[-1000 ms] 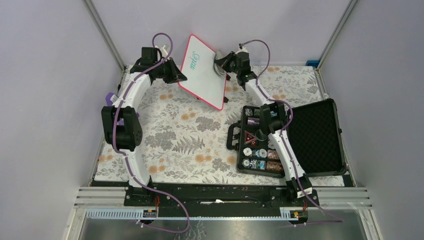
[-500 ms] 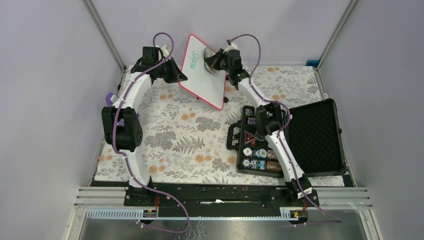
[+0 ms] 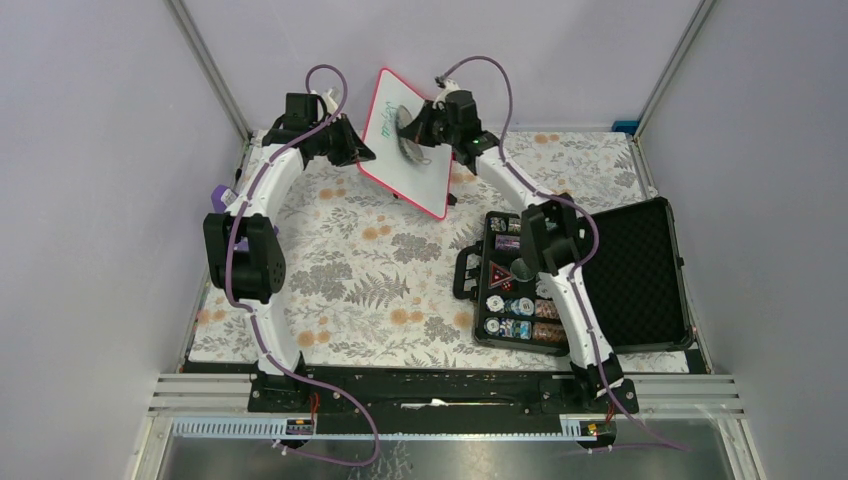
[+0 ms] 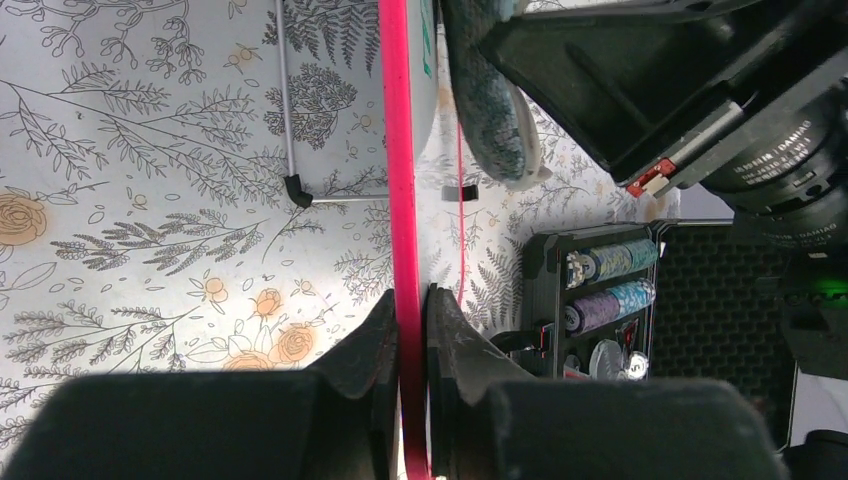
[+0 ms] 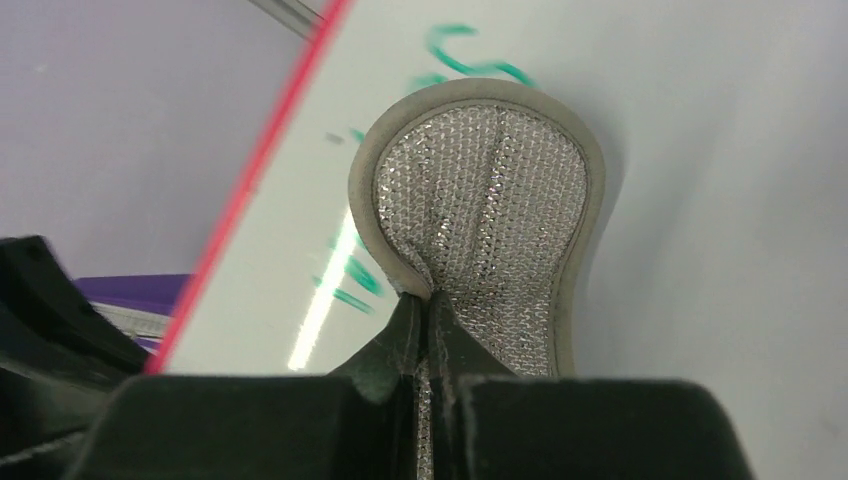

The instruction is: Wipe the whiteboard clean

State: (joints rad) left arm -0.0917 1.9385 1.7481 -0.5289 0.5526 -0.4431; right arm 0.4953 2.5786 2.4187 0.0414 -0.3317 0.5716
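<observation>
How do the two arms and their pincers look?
Both the left arm and right arm have white links joined by bulky black joints. A purple cable runs along each, looping above the wrist. The left pincer and right pincer are matte black and tapered. A small green light glows on the right arm.

Plain pale lilac walls [image 3: 90, 150] close the desk [image 3: 400, 330] in on three sides, the back one rising just behind the left claw [image 3: 362, 155] and right claw [image 3: 415, 125]. Slanting metal posts [image 3: 205, 65] mark the far corners. Nearer than both claws spreads a flowered cloth [image 3: 340, 270] with grey ferns and orange blooms.
</observation>
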